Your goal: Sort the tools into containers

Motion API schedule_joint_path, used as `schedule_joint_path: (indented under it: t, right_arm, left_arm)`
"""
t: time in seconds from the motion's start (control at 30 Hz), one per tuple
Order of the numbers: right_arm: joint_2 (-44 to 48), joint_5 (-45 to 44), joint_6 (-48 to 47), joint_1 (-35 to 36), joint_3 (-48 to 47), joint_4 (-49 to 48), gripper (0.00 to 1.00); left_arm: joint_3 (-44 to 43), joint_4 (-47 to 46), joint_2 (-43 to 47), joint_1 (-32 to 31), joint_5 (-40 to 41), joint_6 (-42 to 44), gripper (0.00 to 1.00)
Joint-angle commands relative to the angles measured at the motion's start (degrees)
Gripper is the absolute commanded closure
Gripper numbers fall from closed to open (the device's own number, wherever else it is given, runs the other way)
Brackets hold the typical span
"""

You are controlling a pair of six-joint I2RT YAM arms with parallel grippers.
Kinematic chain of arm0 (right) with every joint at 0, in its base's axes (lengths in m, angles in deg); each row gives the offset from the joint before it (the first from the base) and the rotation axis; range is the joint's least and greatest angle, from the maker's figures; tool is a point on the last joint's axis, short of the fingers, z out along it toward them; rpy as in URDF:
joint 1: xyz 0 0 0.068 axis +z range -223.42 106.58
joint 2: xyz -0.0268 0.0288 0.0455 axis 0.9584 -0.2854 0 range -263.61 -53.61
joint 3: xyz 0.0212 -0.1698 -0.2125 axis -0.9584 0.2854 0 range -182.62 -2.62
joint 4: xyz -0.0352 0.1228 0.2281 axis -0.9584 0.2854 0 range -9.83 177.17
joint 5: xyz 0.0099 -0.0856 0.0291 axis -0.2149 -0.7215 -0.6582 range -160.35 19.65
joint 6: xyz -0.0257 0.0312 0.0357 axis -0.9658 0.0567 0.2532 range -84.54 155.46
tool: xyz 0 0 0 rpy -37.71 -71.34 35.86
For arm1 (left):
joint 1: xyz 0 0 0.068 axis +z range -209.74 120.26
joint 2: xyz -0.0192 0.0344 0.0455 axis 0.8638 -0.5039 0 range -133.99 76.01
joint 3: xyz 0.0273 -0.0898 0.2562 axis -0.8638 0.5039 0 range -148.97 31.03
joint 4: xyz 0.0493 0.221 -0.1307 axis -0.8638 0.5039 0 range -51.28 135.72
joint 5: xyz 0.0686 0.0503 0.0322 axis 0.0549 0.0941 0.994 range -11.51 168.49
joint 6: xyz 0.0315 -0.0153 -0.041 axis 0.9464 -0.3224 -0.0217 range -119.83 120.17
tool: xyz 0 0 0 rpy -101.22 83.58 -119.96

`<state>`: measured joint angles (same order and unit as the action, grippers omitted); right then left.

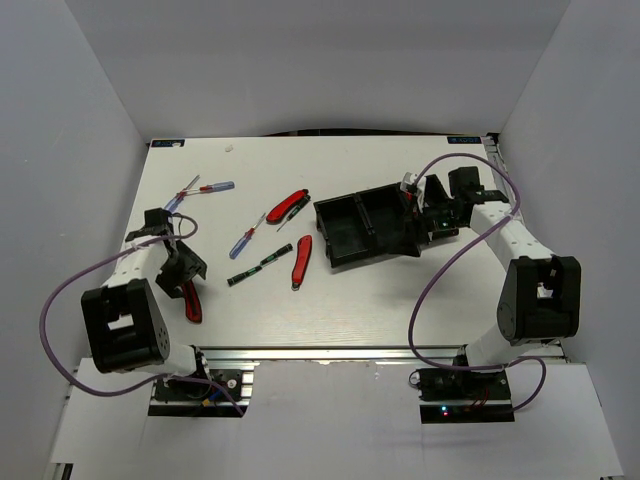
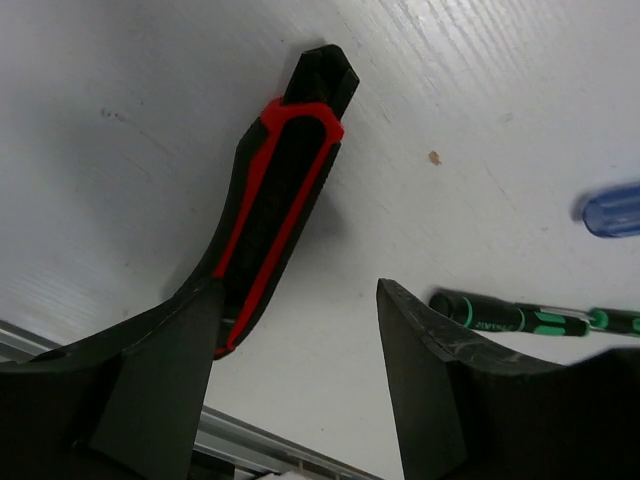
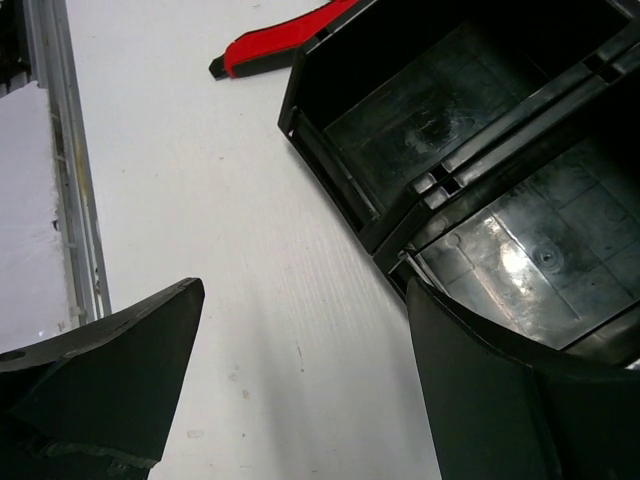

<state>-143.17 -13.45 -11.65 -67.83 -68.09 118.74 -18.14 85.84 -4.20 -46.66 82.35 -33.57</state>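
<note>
The black tray (image 1: 365, 228) lies at the centre right, and the two compartments I see in it (image 3: 470, 100) hold nothing. My right gripper (image 1: 425, 215) (image 3: 303, 290) is open at its right end, one finger (image 3: 500, 400) over the tray's rim. On the left my left gripper (image 1: 180, 265) (image 2: 300, 290) is open low over the table. A red and black folding knife (image 1: 192, 302) (image 2: 285, 180) lies with its near end against the left finger (image 2: 160, 370). Bare table shows between the jaws. Other tools lie mid-table: red knives (image 1: 287, 207) (image 1: 302, 260), blue-handled screwdrivers (image 1: 205, 188) (image 1: 245, 240), a black screwdriver (image 1: 252, 270) (image 2: 520, 318).
An aluminium rail (image 1: 330, 352) (image 3: 60, 150) runs along the table's near edge. White walls enclose the table on three sides. A blue handle (image 2: 612, 208) shows at the right edge of the left wrist view.
</note>
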Motion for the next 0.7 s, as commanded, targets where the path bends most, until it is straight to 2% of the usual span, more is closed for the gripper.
schedule_joint_path:
  t: [0.0, 0.2, 0.47, 0.67]
  right_arm:
    - [0.9, 2.7, 0.3, -0.3, 0.7, -0.5, 0.11]
    - [1.2, 2.2, -0.3, -0.3, 1.3, -0.6, 0.11]
    - [1.2, 1.9, 0.3, -0.3, 1.5, -0.2, 0.11]
    - [1.6, 1.7, 0.8, -0.4, 2.2, -0.6, 0.11]
  left_arm:
    - [-1.0, -2.3, -2.3, 0.5, 0.2, 1.3, 0.26]
    - [-0.5, -3.1, -5.0, 0.4, 2.6, 2.6, 0.26]
    - [-2.9, -2.5, -9.3, 0.5, 0.4, 6.1, 0.23]
    - [-7.6, 1.2, -7.0, 0.5, -0.1, 7.5, 0.21]
